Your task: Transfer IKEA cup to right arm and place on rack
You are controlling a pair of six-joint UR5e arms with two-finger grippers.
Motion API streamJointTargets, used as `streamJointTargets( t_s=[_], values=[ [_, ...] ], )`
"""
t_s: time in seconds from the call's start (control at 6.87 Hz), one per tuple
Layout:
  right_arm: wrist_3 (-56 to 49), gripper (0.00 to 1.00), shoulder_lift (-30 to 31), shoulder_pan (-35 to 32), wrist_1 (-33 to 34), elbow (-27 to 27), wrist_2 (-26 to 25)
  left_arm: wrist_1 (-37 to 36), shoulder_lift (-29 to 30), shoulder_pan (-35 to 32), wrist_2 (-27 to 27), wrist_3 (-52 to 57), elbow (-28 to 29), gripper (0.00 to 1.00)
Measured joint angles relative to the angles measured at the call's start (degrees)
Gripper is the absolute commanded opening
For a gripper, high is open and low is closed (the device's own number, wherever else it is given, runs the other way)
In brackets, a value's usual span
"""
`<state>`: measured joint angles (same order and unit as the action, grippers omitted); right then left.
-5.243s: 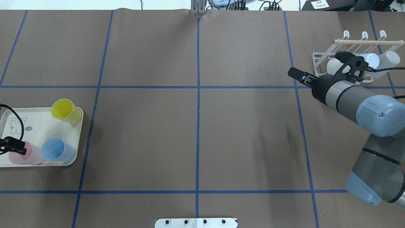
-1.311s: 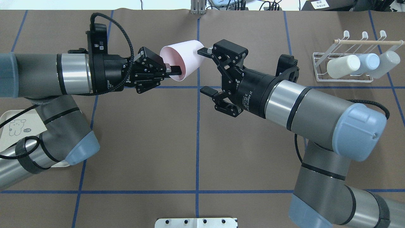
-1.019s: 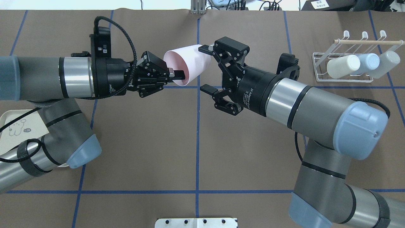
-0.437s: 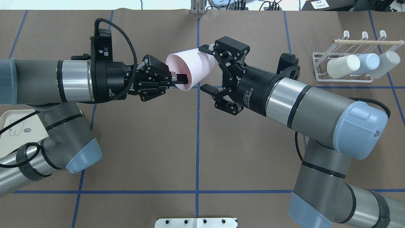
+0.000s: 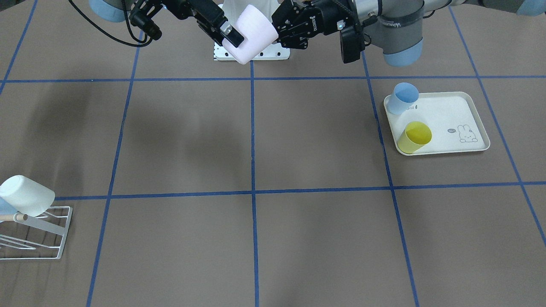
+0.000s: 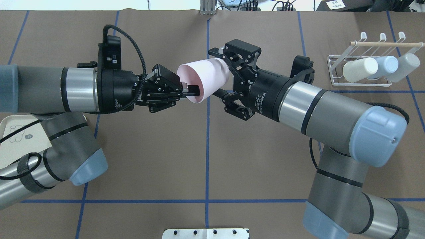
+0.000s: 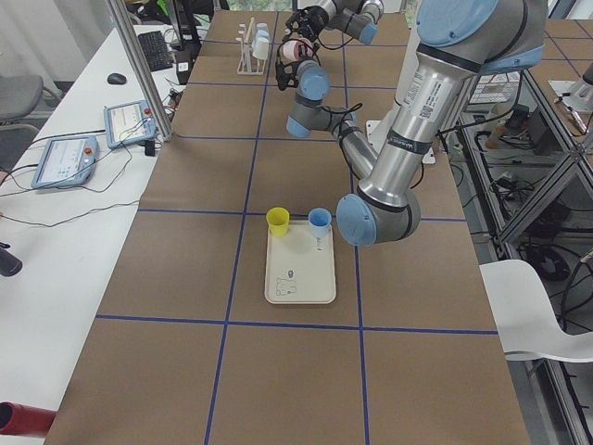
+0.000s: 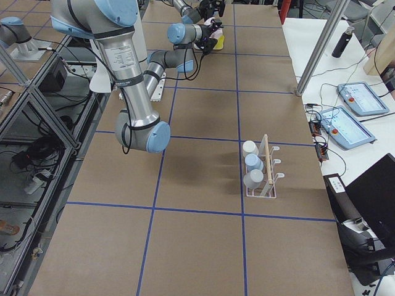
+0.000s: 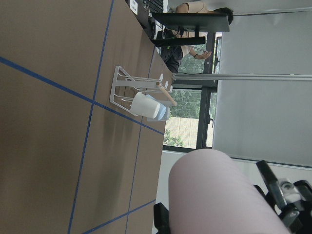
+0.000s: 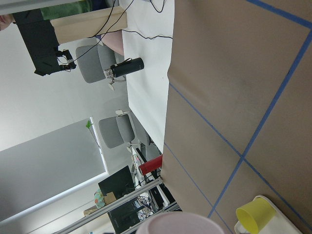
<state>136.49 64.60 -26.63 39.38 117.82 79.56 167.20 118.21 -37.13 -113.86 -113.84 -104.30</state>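
Observation:
The pink cup (image 6: 205, 78) hangs on its side above the table's middle, mouth toward my left arm. My left gripper (image 6: 190, 90) is shut on the cup's rim, with one finger inside the mouth. My right gripper (image 6: 219, 73) is open, and its jaws straddle the cup's closed end with a gap showing at the upper finger. The front view shows the cup (image 5: 252, 35) between both grippers. The white wire rack (image 6: 333, 70) with its wooden dowel stands at the far right and holds three cups. It also shows in the front view (image 5: 40, 232).
The cream rabbit-print tray (image 5: 452, 121) holds a blue cup (image 5: 403, 98) and a yellow cup (image 5: 413, 136). In the overhead view my left arm covers most of the tray (image 6: 13, 137). Blue tape lines cross the brown table cover.
My left gripper has carried the pink cup right and slightly toward me, pushing its closed end between the right gripper's open jaws. The right arm has moved up and from near the rack to the middle.

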Motion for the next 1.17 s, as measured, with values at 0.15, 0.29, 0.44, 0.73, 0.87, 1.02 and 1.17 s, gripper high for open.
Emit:
streamJointTargets(
  t_s=[0.15, 0.29, 0.44, 0.73, 0.87, 1.02, 1.17],
  values=[
    [0.00, 0.20, 0.00, 0.00, -0.01, 0.02, 0.05, -0.01, 0.00, 0.03, -0.34, -0.04, -0.26, 0.49],
    [0.00, 0.16, 0.02, 0.01, -0.07, 0.03, 0.04, -0.08, 0.03, 0.03, -0.46, -0.08, -0.42, 0.79],
    [0.00, 0.13, 0.00, 0.00, -0.08, 0.05, 0.06, -0.27, 0.09, 0.09, -0.39, -0.13, -0.46, 1.00],
    [-0.10, 0.12, 0.02, -0.03, -0.09, 0.10, 0.05, -0.66, -0.10, -0.09, -0.30, -0.13, -0.78, 1.00],
    [-0.62, 0.12, 0.18, -0.52, 0.23, 0.06, -0.04, -0.78, -0.53, -0.51, -0.29, -0.03, -1.10, 1.00],
    [-2.15, 0.12, 0.44, -1.90, 1.40, -0.48, -0.13, -0.94, -1.29, -1.39, -0.22, 0.32, -1.04, 1.00],
    [-6.25, 0.12, 0.59, -4.13, 3.64, -2.18, -0.20, -1.50, -2.19, -2.98, -0.24, 0.76, -0.51, 1.00]
  ],
)
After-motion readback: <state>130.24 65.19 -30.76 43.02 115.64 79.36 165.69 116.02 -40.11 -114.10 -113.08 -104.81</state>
